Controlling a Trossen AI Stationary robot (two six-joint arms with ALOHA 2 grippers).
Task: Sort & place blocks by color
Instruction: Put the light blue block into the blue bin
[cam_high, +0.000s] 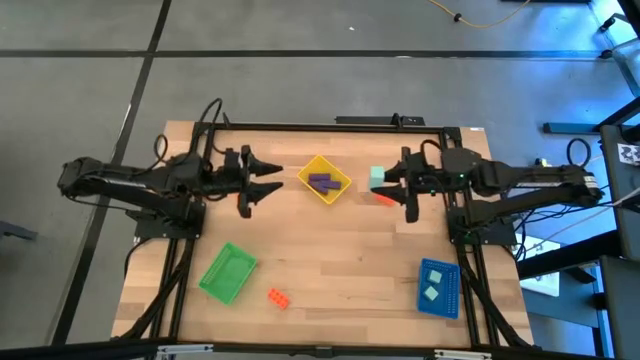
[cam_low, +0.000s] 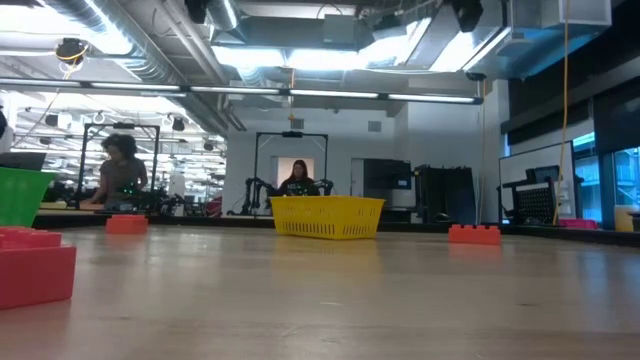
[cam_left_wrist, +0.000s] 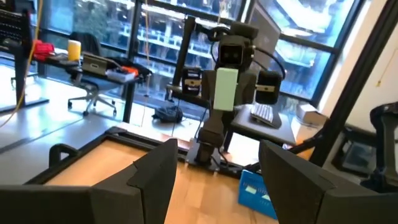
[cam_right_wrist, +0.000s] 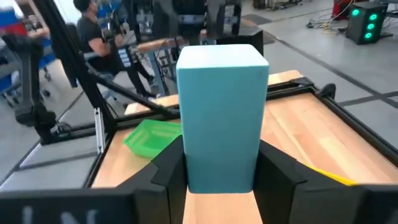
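Note:
My right gripper hovers level over the table's right half, right of the yellow tray, shut on a mint-teal block. My left gripper hangs open and empty left of that tray, facing it. Purple blocks lie in the yellow tray. Two mint blocks lie in the blue tray. One orange-red block lies on the table below my right gripper, and another sits near the front edge. My right gripper pinches the mint-teal block between its two fingers, on two opposite sides of the block's near end. The fingers come level from the table's right side. The block sticks out past the fingertips, lifted clear of the table.
A green tray lies at the front left and the blue tray at the front right. Bare wood lies between them. In the low view the yellow tray stands mid-table, with orange-red blocks on either side. People sit in the room beyond.

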